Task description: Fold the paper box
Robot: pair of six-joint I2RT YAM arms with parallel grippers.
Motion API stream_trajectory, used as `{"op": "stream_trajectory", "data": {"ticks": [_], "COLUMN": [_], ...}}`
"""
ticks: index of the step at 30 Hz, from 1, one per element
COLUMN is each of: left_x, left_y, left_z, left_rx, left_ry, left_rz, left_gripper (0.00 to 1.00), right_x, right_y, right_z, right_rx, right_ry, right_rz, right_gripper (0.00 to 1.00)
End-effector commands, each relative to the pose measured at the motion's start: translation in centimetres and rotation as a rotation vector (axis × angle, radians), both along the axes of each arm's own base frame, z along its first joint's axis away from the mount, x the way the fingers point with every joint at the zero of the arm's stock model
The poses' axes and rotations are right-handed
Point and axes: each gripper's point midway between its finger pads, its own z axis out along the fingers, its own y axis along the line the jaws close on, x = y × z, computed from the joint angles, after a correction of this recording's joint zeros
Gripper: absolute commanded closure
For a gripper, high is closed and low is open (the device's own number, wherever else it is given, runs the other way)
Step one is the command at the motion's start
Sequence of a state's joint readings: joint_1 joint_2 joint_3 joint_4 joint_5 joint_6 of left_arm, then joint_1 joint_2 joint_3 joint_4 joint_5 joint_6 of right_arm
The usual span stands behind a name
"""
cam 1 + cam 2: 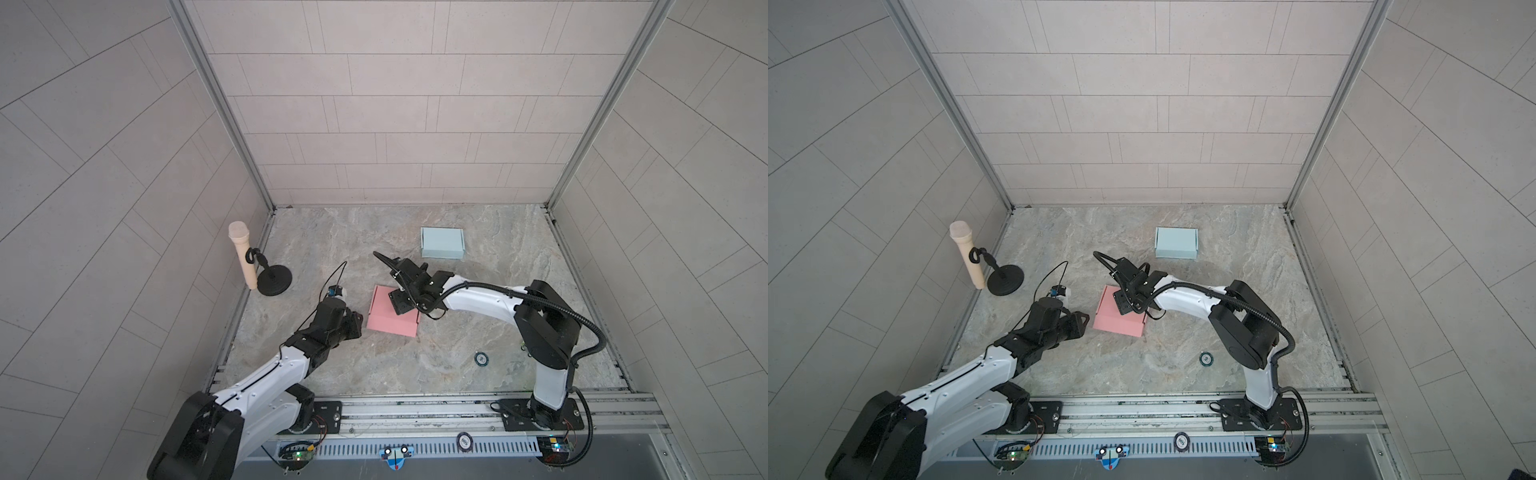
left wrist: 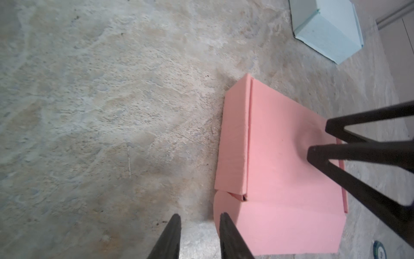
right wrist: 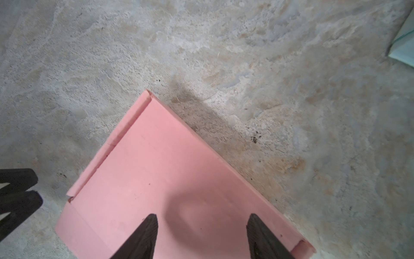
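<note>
1. Both top views: the pink box (image 1: 390, 322) lies closed and flat mid-table (image 1: 478, 299), between the arms. The left gripper (image 1: 356, 325) is just beside the edge of the box, and the right gripper (image 1: 401, 303) is over its lid. Seen whole only here: a pale blue box (image 1: 442, 245) farther back, a beige microphone (image 1: 243, 257) clipped to a black round stand (image 1: 274, 280), and a small round disc (image 1: 481, 358).
2. Left wrist: the left gripper (image 2: 200, 215) has a narrow gap with bare table between the tips and holds nothing. It sits beside the box's rounded corner flap. This view shows the side-flap seam and the right gripper's thin black fingers (image 2: 327, 127) at the lid; can't tell if they touch it.
3. Right wrist: the right gripper (image 3: 202, 216) is spread wide above the lid and grips nothing. The card is matte pink with crisp creases, and the table is mottled grey-beige with a stone look.
</note>
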State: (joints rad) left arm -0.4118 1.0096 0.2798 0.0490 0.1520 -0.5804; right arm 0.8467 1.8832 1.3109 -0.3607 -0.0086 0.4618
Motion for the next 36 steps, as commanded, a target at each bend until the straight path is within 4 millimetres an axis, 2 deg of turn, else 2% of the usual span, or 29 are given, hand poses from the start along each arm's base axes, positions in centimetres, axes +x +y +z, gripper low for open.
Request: {"op": "stream_trajectory", "data": {"ticks": [1,7,15,23,28,31,33,36], "left_x": [0.4,1.3,1.6,0.7,-0.1,-0.8,-1.3,-1.7], "left_y": [-0.1,-0.7,-3.0,-4.3,-4.0,-2.8,-1.8,-1.5], "left_z": [-0.2,-0.8,-2.3,-1.0,-0.8,-1.4,-1.9,-2.3], "left_rx": [-0.030,-0.023,-0.110,-0.166,-0.151,-0.108,-0.069,-0.068], "left_ry": [0.008,0.033,0.062,0.026,0.026,0.028,0.030,0.030], "left_rz": [0.005,-0.005,-0.057,-0.097,-0.102,-0.073,-0.048,-0.035], "left_gripper": [0.71,0.76,0.78,0.76,0.75,0.75,0.75,0.76], "right_x": [0.0,-0.3,-0.9,-1.7,-2.0,-2.2,-2.4,-2.4], "right_y": [0.1,0.6,0.9,0.9,1.2,1.3,1.5,1.8], "right_z": [0.1,-0.7,-2.0,-3.2,-4.0,-4.2,-3.7,-2.1], "right_rx": [-0.014,-0.031,-0.038,-0.039,-0.044,-0.040,-0.032,-0.015], "right_ry": [-0.008,-0.003,0.009,0.023,0.031,0.034,0.026,0.000], "right_rz": [-0.018,-0.009,-0.018,-0.034,-0.043,-0.047,-0.046,-0.046], "right_gripper": [0.34,0.35,0.35,0.35,0.34,0.35,0.35,0.34]}}
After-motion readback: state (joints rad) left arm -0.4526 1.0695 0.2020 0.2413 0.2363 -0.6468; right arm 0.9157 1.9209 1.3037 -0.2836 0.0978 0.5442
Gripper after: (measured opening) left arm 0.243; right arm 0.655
